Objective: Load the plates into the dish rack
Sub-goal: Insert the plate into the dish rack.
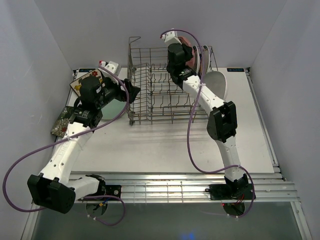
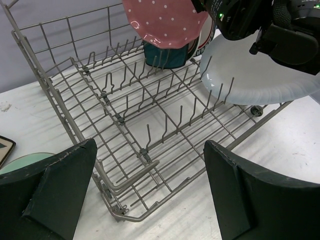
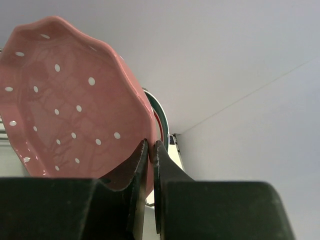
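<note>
While the loading is looking roughly half done, the left pincer (image 2: 150, 165) is hanging wide apart and holding nothing, out at 9 o'clock from the rack (image 1: 132, 70). Its fingers are pointing in at the bare near rows of tines. Just under it the mint plate (image 2: 20, 162) is lying flat on the table. Further out, toward 9 and 10 o'clock, the dark floral square (image 1: 62, 122) and the cream floral square (image 1: 82, 80) are lying flat too.

Moving back, the white plate (image 2: 260, 75) is leaning on edge at the rack's 3 o'clock side. I cannot tell whether it is sitting inside the wires or against them. At the far end, near 12 o'clock, the teal square (image 2: 165, 55) is standing among the tines, with a rimmed plate (image 3: 160, 115) just behind.

Above these, the right pincer (image 3: 150, 150) is pinching the pink plate (image 3: 65, 100) by its wavy rim. The jaws are closed down to the plate's thickness, and the plate is hanging on edge, clear of the tines.

The step in hand seems to be slotting this pink plate. The next move is calling for a straight, edge-first descent into a free gap beside the teal square. The pincer should release only once the rim is seated, since a tilt could knock the plates already standing there.
</note>
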